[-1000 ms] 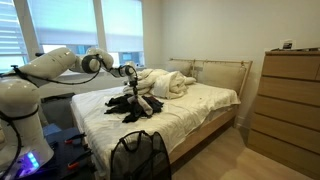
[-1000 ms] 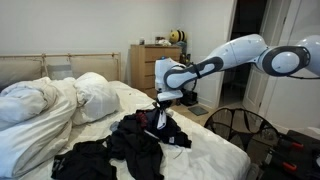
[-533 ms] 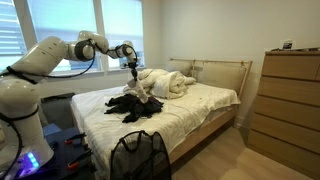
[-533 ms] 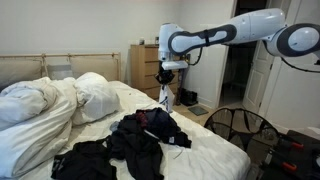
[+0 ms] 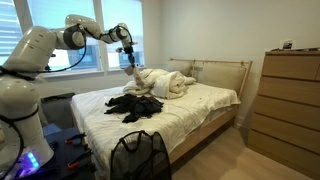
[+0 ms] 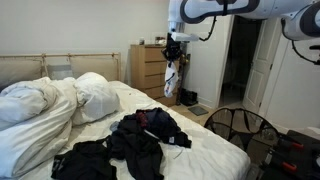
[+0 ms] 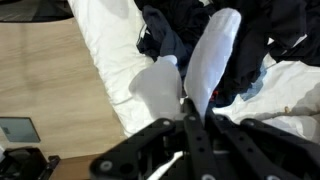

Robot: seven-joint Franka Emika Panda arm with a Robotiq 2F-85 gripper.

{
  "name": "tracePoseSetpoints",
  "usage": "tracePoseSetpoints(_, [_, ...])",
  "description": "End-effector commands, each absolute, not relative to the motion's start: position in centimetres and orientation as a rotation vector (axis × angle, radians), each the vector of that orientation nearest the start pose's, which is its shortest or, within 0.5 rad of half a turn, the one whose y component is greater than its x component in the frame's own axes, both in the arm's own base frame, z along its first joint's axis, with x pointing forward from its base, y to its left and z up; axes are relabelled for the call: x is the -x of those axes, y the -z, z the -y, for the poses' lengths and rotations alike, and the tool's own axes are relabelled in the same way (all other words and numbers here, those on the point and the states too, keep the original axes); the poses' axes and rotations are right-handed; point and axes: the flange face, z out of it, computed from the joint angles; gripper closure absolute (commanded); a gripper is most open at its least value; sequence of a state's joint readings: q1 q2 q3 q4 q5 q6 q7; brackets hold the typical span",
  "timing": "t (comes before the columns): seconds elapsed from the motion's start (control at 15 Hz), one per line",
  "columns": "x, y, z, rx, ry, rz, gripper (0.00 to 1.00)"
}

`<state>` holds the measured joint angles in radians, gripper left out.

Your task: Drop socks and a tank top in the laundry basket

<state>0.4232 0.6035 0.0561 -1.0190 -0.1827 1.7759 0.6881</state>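
Observation:
My gripper is raised high above the bed and is shut on a white sock-like garment that hangs straight down from the jaws. In an exterior view the gripper and the hanging garment show in front of the dresser. In the wrist view the jaws pinch the white cloth, with a second white piece beside it. A pile of dark clothes lies on the bed below. The black mesh laundry basket stands on the floor by the bed's foot.
The white bed has a bunched duvet and pillows near the headboard. A wooden dresser stands by the wall. Windows are behind the arm. The robot base is beside the bed.
My gripper has lifted from the dark pile to high above the bed, carrying the white garment up with it. The pile and basket have not moved.

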Motion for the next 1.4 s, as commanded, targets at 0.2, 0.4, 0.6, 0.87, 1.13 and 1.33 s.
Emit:
tracePoseSetpoints(0.2, [-60.4,-54.9,-24.6,3.237,0.144,-0.374,0.98])
tracePoseSetpoints(0.4, [-58.1,-55.1,-20.2,3.259,0.07,-0.45,0.98])
tracePoseSetpoints(0.6, [-55.4,-54.1,-15.4,3.275,-0.053,-0.506,0.98])
tracePoseSetpoints(0.87, [-51.1,-52.5,-8.9,3.293,-0.162,-0.591,0.98])
tracePoseSetpoints(1.13, [-47.2,-51.4,-3.7,3.281,-0.229,-0.684,0.98])
tracePoseSetpoints(1.33, [-44.8,-50.7,-0.7,3.267,-0.273,-0.731,0.98])
